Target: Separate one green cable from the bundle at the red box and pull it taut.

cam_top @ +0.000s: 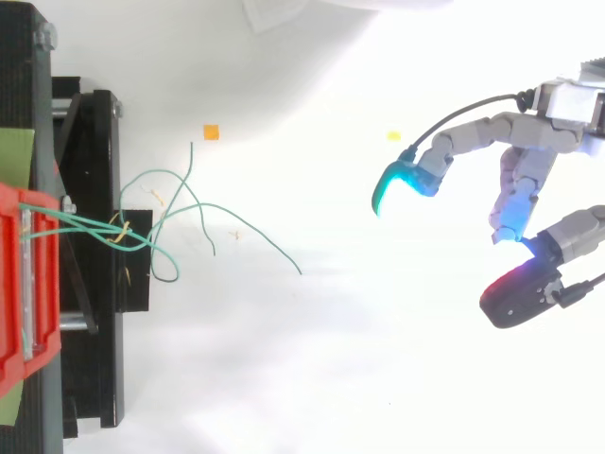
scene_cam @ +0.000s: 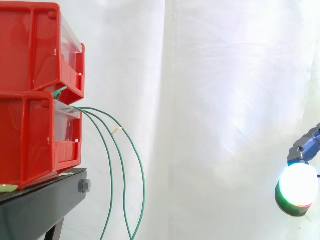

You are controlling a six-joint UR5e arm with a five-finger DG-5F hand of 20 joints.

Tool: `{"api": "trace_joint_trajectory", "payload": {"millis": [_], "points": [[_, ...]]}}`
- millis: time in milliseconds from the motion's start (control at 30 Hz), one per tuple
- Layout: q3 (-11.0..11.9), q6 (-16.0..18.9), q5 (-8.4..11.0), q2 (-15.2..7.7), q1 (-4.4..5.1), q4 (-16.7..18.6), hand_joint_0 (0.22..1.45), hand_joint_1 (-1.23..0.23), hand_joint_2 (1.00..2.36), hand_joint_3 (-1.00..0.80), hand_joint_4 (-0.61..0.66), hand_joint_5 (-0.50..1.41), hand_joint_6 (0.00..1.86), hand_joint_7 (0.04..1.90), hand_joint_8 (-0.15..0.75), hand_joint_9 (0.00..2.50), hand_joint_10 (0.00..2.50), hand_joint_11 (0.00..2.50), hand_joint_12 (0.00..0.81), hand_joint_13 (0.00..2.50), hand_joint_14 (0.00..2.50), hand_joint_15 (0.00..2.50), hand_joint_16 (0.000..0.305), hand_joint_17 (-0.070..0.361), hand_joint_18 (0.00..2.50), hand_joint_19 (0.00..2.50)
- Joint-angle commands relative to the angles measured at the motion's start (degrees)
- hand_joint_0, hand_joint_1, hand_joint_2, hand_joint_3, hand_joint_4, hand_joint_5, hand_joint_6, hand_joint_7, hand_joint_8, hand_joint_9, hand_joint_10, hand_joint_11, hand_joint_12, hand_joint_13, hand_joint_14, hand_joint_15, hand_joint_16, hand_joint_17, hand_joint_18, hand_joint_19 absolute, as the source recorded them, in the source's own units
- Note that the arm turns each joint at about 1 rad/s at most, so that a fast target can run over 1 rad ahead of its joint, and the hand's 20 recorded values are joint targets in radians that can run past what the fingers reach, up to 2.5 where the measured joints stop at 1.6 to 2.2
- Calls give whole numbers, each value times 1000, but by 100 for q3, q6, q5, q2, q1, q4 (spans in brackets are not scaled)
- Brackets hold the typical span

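Left edge: stacked red plastic bins (scene_cam: pixel 30 100) on the black metal stand (scene_cam: pixel 40 210). Thin green cables (scene_cam: pixel 112 150) spill from the front and cross right at the lip, so I could pinch two together there, or drag a bin. Mid-frame is open room. Far right, my hand (cam_top: pixel 526 175) hangs loosely spread, holding nothing.

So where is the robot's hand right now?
In the top view the hand sits at the right side, open, well clear of the green cables hanging from the red bins on the left.
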Motion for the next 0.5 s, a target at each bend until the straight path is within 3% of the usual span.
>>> {"api": "trace_joint_trajectory", "payload": {"millis": [0, 67, 467], "points": [[0, 0, 2, -1, 4, 2, 583, -645, 1000, -500, 259, -131, 502, 733, 275, 1368, 22, 650, 392, 1252, 24, 711, 56, 127, 1048, 772], [0, 0, 2, -1, -5, 2, 576, -645, 1000, -500, 258, -138, 502, 727, 280, 1272, 22, 613, 388, 1166, 23, 673, 57, 129, 1008, 749], [0, 0, 2, -1, 4, 2, 569, -663, 1000, -500, 257, -150, 502, 721, 287, 1262, 20, 619, 394, 1190, 22, 685, 58, 130, 1012, 750]]}}
